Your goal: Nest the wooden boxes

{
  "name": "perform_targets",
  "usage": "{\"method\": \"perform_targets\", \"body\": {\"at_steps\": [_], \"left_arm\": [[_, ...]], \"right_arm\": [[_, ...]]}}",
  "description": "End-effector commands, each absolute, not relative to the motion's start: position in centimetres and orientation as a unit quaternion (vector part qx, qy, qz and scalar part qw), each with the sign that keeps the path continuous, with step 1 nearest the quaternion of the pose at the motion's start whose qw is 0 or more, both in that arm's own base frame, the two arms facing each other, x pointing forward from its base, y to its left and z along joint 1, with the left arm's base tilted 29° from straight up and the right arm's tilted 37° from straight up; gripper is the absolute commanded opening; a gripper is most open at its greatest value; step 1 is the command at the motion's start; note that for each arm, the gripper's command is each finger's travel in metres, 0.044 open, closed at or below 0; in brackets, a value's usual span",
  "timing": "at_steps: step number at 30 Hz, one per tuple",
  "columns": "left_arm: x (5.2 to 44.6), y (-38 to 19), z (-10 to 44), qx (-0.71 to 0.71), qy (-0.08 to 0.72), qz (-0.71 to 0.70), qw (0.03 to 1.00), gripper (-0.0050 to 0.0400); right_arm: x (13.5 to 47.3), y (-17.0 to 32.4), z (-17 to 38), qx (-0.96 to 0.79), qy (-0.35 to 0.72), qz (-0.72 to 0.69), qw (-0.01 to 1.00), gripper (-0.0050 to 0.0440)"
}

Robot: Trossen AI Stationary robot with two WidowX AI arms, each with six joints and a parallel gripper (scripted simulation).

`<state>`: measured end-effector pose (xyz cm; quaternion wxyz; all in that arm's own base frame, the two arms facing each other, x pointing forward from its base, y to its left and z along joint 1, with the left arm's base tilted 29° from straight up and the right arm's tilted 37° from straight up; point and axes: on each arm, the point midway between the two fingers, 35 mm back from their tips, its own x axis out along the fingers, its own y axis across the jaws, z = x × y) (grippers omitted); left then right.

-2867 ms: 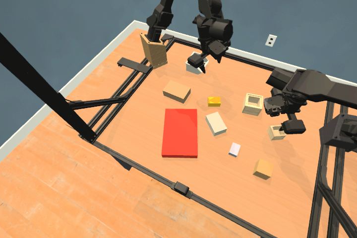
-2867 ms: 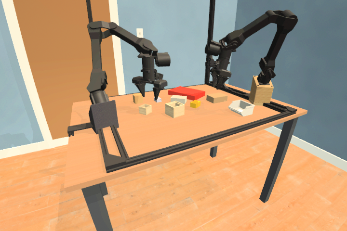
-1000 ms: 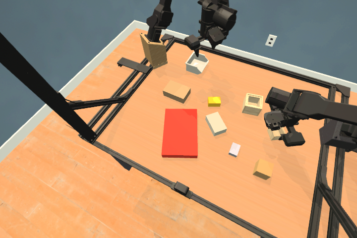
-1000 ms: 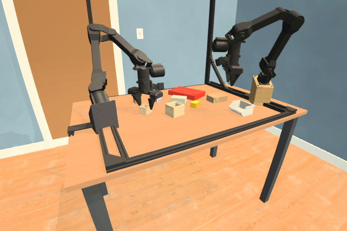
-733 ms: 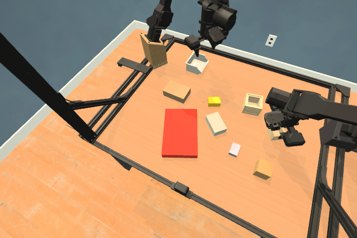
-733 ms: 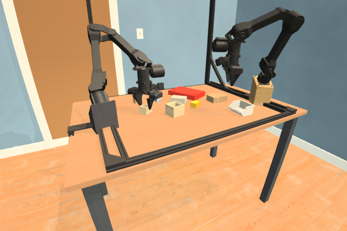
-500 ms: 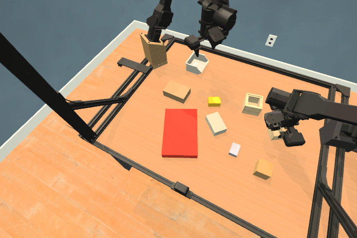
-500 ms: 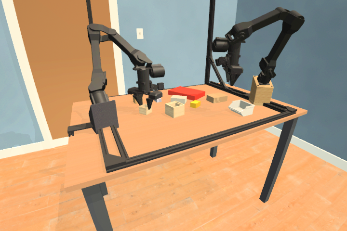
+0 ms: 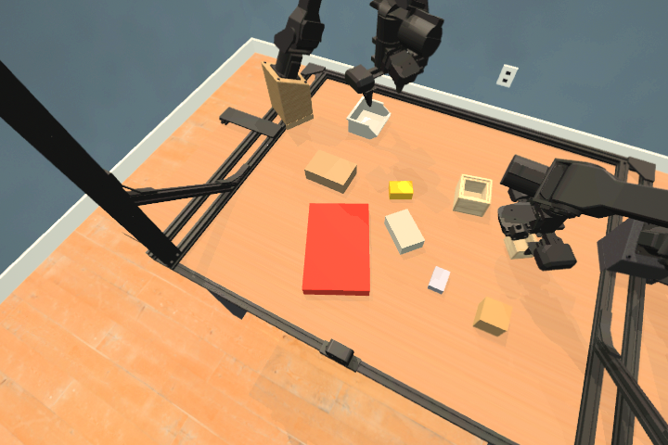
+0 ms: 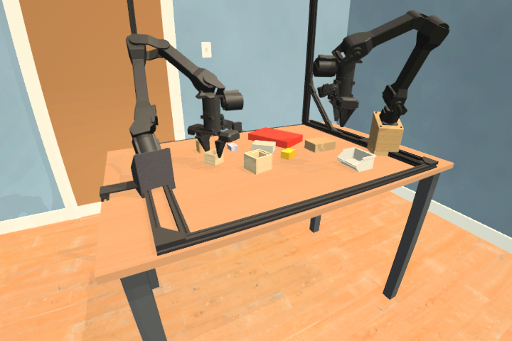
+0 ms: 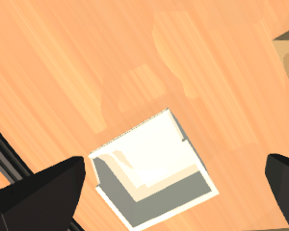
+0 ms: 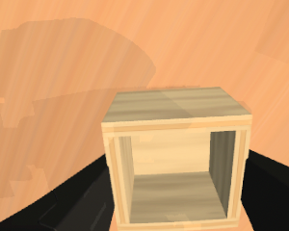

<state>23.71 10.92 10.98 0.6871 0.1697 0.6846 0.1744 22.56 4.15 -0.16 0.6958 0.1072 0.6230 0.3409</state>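
Observation:
A larger wooden box (image 9: 470, 207) (image 10: 257, 165) stands upright on the table, open side up. Its mouth shows a stepped double rim, like another box nested in it. A small wooden box (image 9: 514, 249) (image 10: 213, 161) (image 12: 173, 197) is held open side up just off the table beside it; it looks empty. My right gripper (image 10: 212, 153) (image 12: 173, 159) points down over the small box and is shut on it, one finger against each of two opposite outer walls. My left gripper (image 9: 383, 96) (image 10: 339, 121) is open and empty, above the grey-white bin, far from both boxes.
The grey-white bin (image 9: 359, 128) (image 10: 351, 161) (image 11: 154, 164) is under my left gripper. A red slab (image 9: 337, 247) (image 10: 274, 137), brown block (image 9: 330, 167), yellow block (image 9: 400, 188), cream block (image 9: 404, 229), pale small block (image 9: 439, 278) and tan block (image 9: 493, 314) lie around the table.

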Motion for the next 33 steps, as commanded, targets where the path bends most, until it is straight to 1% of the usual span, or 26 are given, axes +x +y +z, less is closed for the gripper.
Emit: {"method": "perform_targets", "body": {"at_steps": [1,6,16,31,33], "left_arm": [[23.7,10.9,11.0,0.17,0.685,0.171,0.687,0.04],[23.7,10.9,11.0,0.17,0.685,0.171,0.687,0.04],[23.7,10.9,11.0,0.17,0.685,0.171,0.687,0.04],[23.7,10.9,11.0,0.17,0.685,0.171,0.687,0.04],[23.7,10.9,11.0,0.17,0.685,0.171,0.687,0.04]], "right_arm": [[22.9,3.1,1.2,0.103,0.62,0.34,0.7,0.0],[22.7,1.7,3.3,0.103,0.619,0.341,0.7,0.0],[22.8,1.7,3.0,0.128,0.63,0.323,0.694,0.0],[24.9,0.2,2.9,0.313,0.695,0.136,0.633,0.0],[24.9,0.2,2.9,0.313,0.695,0.136,0.633,0.0]]}}
